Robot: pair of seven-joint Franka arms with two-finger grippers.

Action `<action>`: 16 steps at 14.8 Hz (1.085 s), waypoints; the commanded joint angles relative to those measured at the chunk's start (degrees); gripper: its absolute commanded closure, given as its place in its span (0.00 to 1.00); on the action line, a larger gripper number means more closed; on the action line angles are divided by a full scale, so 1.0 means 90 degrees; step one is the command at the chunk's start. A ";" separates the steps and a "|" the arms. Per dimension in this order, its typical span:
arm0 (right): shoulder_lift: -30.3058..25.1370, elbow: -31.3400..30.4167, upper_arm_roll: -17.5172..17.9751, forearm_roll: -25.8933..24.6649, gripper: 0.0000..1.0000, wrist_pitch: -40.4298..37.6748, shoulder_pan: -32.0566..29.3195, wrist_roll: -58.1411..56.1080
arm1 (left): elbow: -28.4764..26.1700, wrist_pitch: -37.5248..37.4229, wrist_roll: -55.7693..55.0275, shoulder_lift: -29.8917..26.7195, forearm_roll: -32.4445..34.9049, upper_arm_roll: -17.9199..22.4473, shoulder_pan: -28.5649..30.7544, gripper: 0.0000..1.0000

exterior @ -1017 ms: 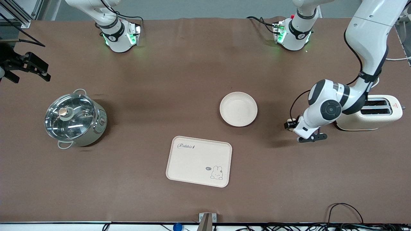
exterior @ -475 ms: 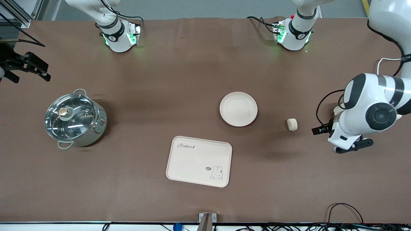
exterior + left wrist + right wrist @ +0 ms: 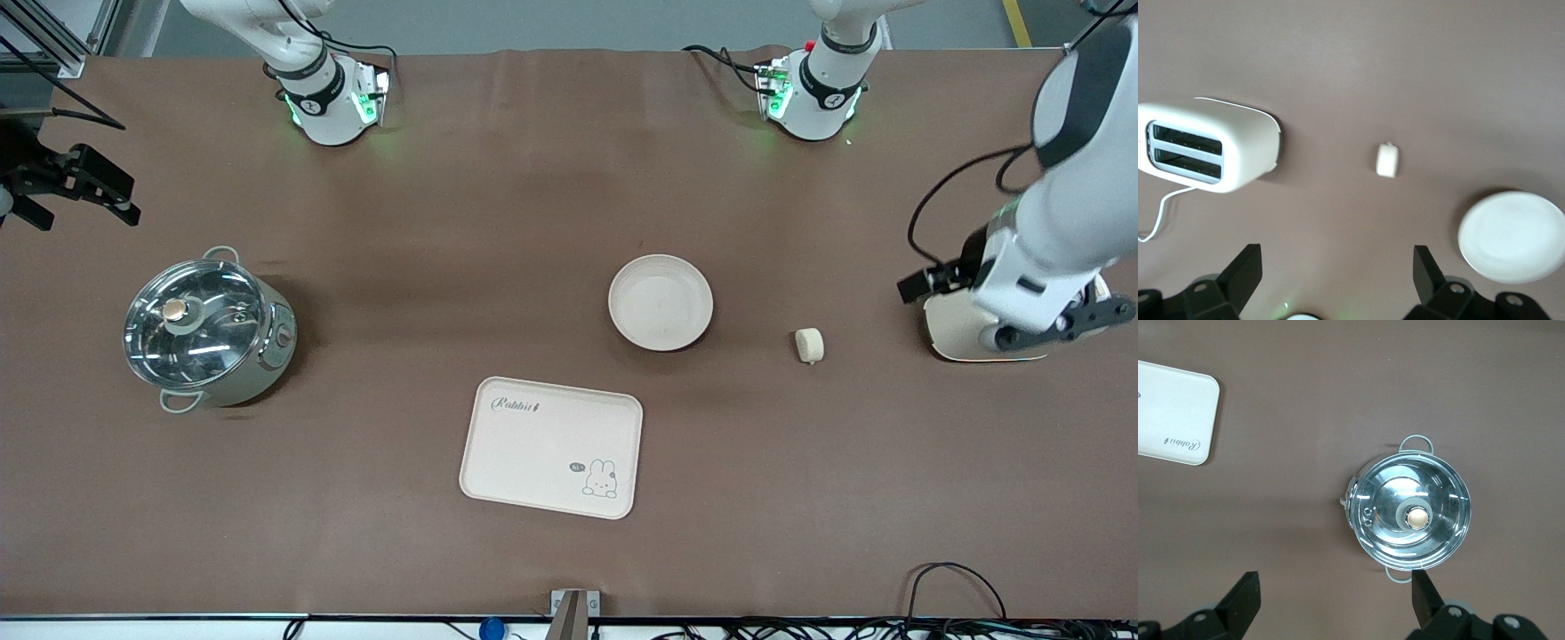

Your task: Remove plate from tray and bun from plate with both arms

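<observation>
The round cream plate (image 3: 661, 302) lies empty near the table's middle. The small pale bun (image 3: 809, 345) lies on the table beside it, toward the left arm's end. Both show in the left wrist view, the plate (image 3: 1511, 237) and the bun (image 3: 1387, 161). My left gripper (image 3: 925, 284) is open and empty, up in the air over the table beside the toaster; its fingers stand wide apart in the left wrist view (image 3: 1337, 273). My right gripper (image 3: 111, 197) waits open and empty at the right arm's end, above the table near the pot, and shows in the right wrist view (image 3: 1337, 597).
A rectangular cream tray with a rabbit drawing (image 3: 551, 447) lies nearer to the front camera than the plate. A steel pot with a glass lid (image 3: 206, 331) stands toward the right arm's end. A cream toaster (image 3: 956, 333) stands at the left arm's end, partly hidden by the left arm.
My left gripper let go of the bun, which now lies on the table beside the plate, then rose and drew away toward the toaster. The right arm has not moved.
</observation>
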 commanded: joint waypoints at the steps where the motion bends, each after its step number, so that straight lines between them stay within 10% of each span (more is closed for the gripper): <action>1: 0.0016 0.0060 -0.0001 -0.0122 0.00 -0.0035 0.0031 0.0012 | -0.0136 -0.0051 0.0767 -0.0584 -0.0402 0.0387 -0.0058 0.00; 8: 0.0016 0.0060 -0.0001 -0.0122 0.00 -0.0025 0.0031 0.0022 | -0.0126 0.0290 0.2141 -0.0800 -0.1477 0.3385 -0.1805 0.00; 16: 0.0035 0.0099 -0.0001 -0.0131 0.00 0.0023 0.0031 0.0012 | 0.0001 0.0369 0.2087 -0.0693 -0.1399 0.3514 -0.1875 0.00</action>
